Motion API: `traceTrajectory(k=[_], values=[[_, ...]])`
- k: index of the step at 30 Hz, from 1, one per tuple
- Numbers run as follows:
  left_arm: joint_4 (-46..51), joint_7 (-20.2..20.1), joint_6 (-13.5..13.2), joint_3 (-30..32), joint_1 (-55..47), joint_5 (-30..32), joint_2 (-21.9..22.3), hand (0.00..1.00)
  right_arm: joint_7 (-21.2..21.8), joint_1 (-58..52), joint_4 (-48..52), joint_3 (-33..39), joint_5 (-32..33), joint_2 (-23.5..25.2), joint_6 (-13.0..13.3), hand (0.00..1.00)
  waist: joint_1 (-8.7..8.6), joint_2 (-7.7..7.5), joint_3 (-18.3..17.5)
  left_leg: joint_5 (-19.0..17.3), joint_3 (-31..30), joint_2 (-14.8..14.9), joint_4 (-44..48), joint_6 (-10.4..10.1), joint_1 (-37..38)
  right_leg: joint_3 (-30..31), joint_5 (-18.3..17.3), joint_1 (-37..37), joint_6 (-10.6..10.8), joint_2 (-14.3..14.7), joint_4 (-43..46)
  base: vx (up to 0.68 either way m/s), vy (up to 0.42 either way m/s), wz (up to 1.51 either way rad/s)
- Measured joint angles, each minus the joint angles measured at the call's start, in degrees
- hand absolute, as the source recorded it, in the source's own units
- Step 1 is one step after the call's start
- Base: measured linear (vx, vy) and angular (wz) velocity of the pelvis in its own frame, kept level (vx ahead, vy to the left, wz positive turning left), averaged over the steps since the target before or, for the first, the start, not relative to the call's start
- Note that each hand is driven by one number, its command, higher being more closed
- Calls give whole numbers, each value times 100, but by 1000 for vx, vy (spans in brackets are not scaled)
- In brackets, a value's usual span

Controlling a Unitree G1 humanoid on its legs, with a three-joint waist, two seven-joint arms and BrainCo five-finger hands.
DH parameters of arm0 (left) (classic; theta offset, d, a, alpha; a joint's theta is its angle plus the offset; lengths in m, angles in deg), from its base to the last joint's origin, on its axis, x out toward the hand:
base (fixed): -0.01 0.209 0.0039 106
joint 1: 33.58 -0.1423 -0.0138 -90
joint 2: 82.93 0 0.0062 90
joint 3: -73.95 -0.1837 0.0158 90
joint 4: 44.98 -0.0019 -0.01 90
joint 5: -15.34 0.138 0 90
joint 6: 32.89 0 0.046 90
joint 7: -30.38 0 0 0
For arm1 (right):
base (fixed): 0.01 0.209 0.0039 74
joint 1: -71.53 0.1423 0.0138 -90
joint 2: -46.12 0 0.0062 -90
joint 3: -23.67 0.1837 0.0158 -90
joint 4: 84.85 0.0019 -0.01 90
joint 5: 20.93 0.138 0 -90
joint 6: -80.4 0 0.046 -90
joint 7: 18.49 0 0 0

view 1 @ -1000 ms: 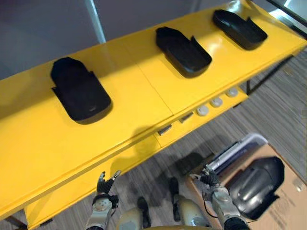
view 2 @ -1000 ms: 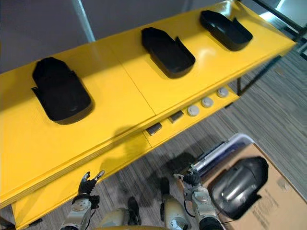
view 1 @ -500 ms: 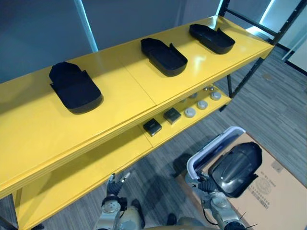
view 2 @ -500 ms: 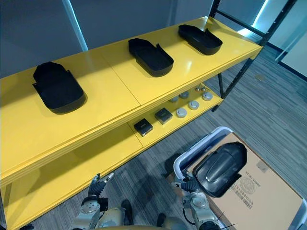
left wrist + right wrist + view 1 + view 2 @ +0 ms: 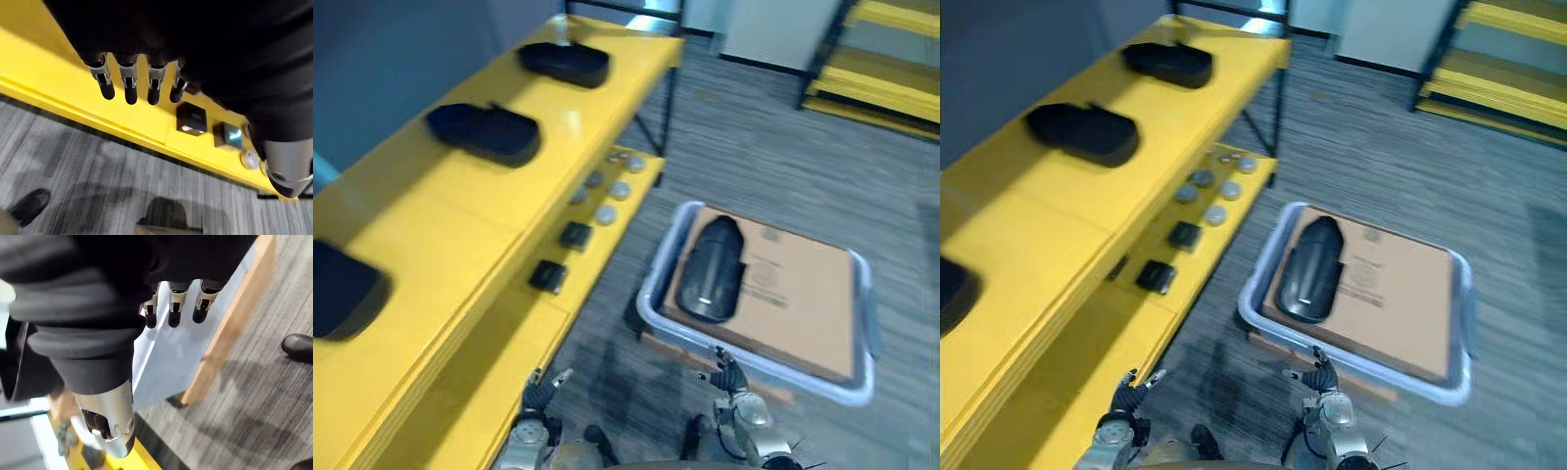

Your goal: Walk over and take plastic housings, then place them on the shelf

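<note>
Two loose, empty hands: left hand beside long yellow shelf, right hand near shiny black plastic housing.

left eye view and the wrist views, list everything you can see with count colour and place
shelf: one, yellow, along the left side
plastic housings: three, black, spaced apart on the shelf's top board
bin housing: one, black, lying on the cardboard
bin: one, pale, on the floor to the right of the shelf
cardboard: one sheet, brown, inside the bin
small boxes: two, black, on the lower shelf board
round discs: several, grey, on the lower board beyond the boxes
second shelf: yellow, far right corner
floor: grey carpet
left hand: open, empty, beside the lower board
right hand: open, empty, beside the bin
</note>
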Motion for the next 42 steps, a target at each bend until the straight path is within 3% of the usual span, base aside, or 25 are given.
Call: traceTrajectory(k=[2,4,5,6,7,9,10,12,13,14,16,19,25,32,37,42], values=[[-26,-12,-1,-14,33,-2,134,0,-1,-121,3,45,14,-107,-8,0,-34,129,0,-163,9,414,374,-228,134,296,-2,129,-83,371,-176,44,-179,-101],[-113,-26,-3,-53,38,-12,142,0,-3,-325,7,91,74,-165,-4,0,-38,122,23,-222,-45,877,1180,-244,150,516,-194,268,-186,615,-193,10,-165,-94],[-115,-33,0,-68,-2,-21,192,0,-4,-465,6,115,87,-212,-4,0,-52,130,37,-158,-285,1143,1780,-142,74,623,-299,358,-238,722,-100,25,-145,-68],[-112,-41,-4,-117,-50,-25,237,0,-15,-578,1,136,129,-259,-19,0,-93,155,67,12,-690,1288,2349,108,-88,771,-401,464,-268,772,-28,60,-104,-60],[-112,-46,-9,-150,-80,-25,249,0,-20,-614,1,141,134,-249,-22,0,-117,118,110,17,-979,1292,2604,166,-238,860,-438,509,-293,781,-19,97,-75,-48],[-98,-50,-11,-153,-146,-35,329,0,-38,-580,2,409,266,-286,-20,0,-147,173,163,-424,-2001,662,2739,-192,-601,1118,-454,544,-300,717,-20,98,-4,-57],[-90,-48,-9,-153,-192,-38,341,0,-92,-555,2,577,351,-272,-16,0,-139,199,190,-615,-2506,193,2368,-337,-686,1244,-456,547,-287,672,-16,107,35,-61],[-68,-29,-7,-154,-220,-120,331,0,-136,-579,-1,747,433,-214,-15,0,-103,282,205,-595,-2988,-342,1196,-345,-640,1318,-460,557,-204,666,23,110,73,-35],[-49,-29,-5,-154,-211,-147,332,0,-157,-581,-2,751,445,-215,-15,0,-100,321,220,-523,-3066,-400,874,-329,-625,1322,-479,547,-134,694,84,90,125,-16],[-54,-28,5,-146,-186,-189,292,0,-170,-546,-54,825,509,-195,-20,0,-59,367,229,-383,-3105,-436,728,-44,-567,1390,-573,564,-36,717,193,107,137,-9],[-50,-23,21,-145,-163,-259,223,0,-172,-556,-49,850,576,-49,-6,0,-41,169,176,-365,-3125,-624,504,-17,-488,1366,-588,616,57,563,170,174,139,8],[-51,-26,31,-144,-116,-259,206,0,-126,-517,-59,1016,700,-57,-3,0,-23,80,145,-275,-3137,-869,252,112,-419,1283,-532,697,193,380,-7,162,116,21],[-52,-22,32,37,-299,-272,18,0,-118,-310,-62,1204,744,-88,1,0,-12,76,130,-143,-3126,-1118,-316,200,-18,1225,-406,1052,356,262,-430,111,55,6],[-50,-28,35,476,-673,-477,-78,0,-130,-361,54,1692,752,-95,4,0,-8,-102,7,-74,-3098,-1187,-694,161,300,1257,-294,1305,386,233,-748,59,21,-3],[-44,-41,38,701,-862,-475,-92,0,-240,-724,1458,1923,745,-102,8,0,-29,-175,-56,62,-3099,-1231,-897,200,386,1279,-158,1345,384,232,-884,-10,11,-2],[-6,-49,29,755,-892,-475,-43,0,-214,-859,3336,1657,495,-151,55,0,-19,-232,-81,195,-3134,-1283,-1081,271,413,1294,-127,1319,391,237,-940,-88,-4,1]])
